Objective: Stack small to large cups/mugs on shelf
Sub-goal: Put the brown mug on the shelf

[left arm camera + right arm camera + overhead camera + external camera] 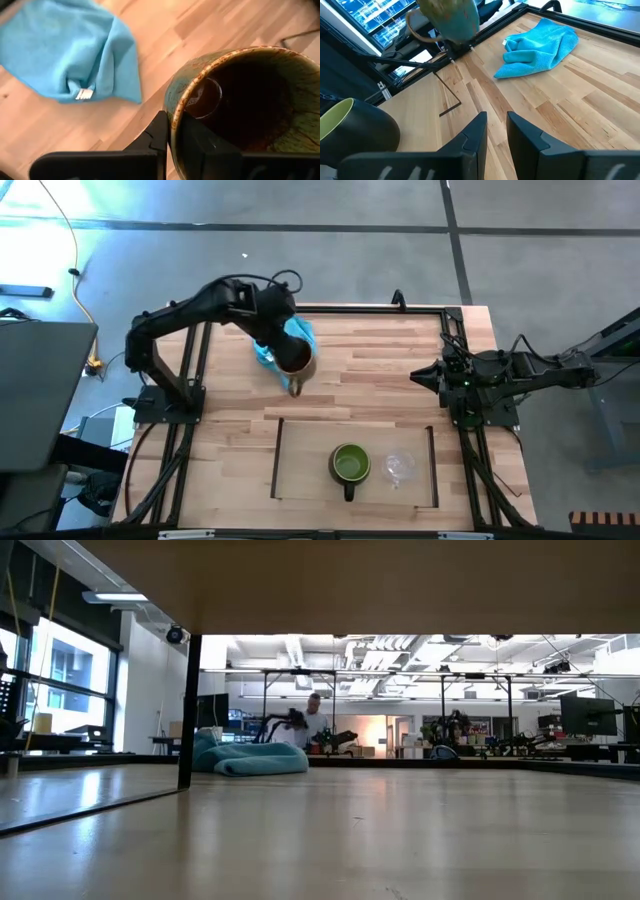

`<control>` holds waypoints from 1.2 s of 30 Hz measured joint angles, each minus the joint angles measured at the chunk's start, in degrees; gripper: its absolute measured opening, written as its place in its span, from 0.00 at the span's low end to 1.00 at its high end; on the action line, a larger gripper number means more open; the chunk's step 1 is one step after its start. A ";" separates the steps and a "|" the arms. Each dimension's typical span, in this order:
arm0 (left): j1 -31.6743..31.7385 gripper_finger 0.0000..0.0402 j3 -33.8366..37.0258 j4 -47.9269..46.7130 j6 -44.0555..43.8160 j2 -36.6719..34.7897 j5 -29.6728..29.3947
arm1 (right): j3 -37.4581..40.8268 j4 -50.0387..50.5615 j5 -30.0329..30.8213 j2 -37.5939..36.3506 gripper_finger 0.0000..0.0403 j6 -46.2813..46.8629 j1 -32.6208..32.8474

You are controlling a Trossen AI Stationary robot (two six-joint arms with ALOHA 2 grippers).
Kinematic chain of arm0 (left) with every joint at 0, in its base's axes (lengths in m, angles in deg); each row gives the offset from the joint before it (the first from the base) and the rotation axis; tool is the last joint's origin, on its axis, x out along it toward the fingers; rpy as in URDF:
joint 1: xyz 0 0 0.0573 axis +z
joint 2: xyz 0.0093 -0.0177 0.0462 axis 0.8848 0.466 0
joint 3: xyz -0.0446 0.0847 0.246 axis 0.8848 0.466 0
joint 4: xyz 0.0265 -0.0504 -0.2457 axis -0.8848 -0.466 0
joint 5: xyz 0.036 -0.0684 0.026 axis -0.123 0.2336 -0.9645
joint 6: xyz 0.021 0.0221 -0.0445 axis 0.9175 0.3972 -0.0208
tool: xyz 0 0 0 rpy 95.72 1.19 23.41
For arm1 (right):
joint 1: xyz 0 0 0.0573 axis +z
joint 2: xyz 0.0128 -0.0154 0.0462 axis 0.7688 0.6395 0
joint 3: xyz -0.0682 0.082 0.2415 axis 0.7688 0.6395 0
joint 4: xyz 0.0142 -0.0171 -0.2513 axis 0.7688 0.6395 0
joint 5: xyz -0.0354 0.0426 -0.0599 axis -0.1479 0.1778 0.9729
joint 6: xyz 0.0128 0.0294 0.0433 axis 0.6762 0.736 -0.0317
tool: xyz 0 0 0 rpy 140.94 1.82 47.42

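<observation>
Counter [380, 370]: striped-plank top carrying everything, both arm bases clamped at its sides.

Shelf [300, 470]: pale board lying flat at the near edge of the counter, long axis running left to right, dark rails on its short ends. Its left third is showing bare.

Left arm is reaching over the counter's far-left middle. The left claw [172, 137] is gripping the brown mug [293, 358] by the rim, one finger outside the wall and one inside, with the mug's mouth facing the wrist camera. In the right wrist view the mug is hanging clear above the planks, so I judge it is being carried rather than resting.

Turquoise cloth [285, 338]: crumpled just beside and partly under the held mug; not part of the job.

Key relation: from the left claw the shelf is lying toward the near edge and slightly toward the right arm's side. The open board left of the green mug is the closest landing spot, and the left arm is the nearer one.

Green mug [350, 464]: standing upright on the shelf, about at its centre, handle pointing to the near edge.

Glass cup [400, 468]: on the shelf just beside the green mug, on its right.

Right claw [496, 131]: parked at the counter's right edge, fingers slightly parted, holding nothing.
</observation>
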 joint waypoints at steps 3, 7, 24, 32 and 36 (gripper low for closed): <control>-1.09 0.04 -5.06 -2.32 -0.51 0.58 -2.21 | 0.00 0.00 0.00 0.00 0.16 -0.01 0.00; -2.83 0.04 -10.22 -5.66 -1.12 1.37 -3.55 | 0.00 0.00 0.19 0.02 0.16 -0.44 0.00; -10.06 0.04 -11.29 -6.50 -6.52 2.97 -4.24 | 0.00 -0.02 1.97 0.00 0.16 -0.92 0.00; -13.78 0.04 -11.28 -6.50 -11.09 3.58 -5.29 | 0.00 -0.02 2.20 0.00 0.16 -1.82 0.00; -15.76 0.04 -11.31 -6.47 -13.83 4.18 -5.38 | 0.00 -0.02 2.62 0.00 0.16 -2.62 0.00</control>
